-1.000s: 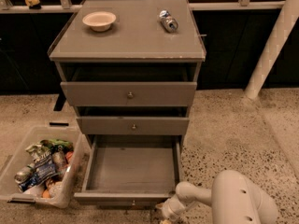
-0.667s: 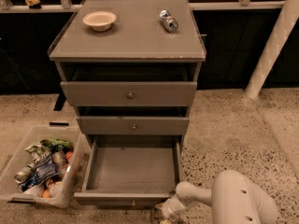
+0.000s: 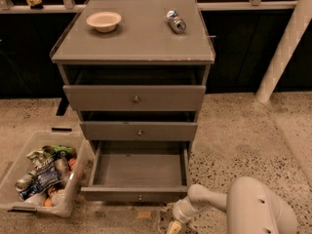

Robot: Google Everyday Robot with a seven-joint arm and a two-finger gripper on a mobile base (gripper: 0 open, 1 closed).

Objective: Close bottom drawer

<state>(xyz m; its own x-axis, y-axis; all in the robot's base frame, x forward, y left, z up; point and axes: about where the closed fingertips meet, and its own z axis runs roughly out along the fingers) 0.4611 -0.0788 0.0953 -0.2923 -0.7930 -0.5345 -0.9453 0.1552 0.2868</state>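
The grey cabinet has three drawers. The bottom drawer is pulled out far, its deep grey box empty, its low front with a small round knob facing me. The middle drawer and top drawer stand slightly out. My gripper is at the bottom edge of the view, just below the bottom drawer's front right corner, at the end of my white arm.
A clear plastic bin full of snack packs and cans stands on the floor left of the open drawer. A bowl and a can sit on the cabinet top. A white post rises at right.
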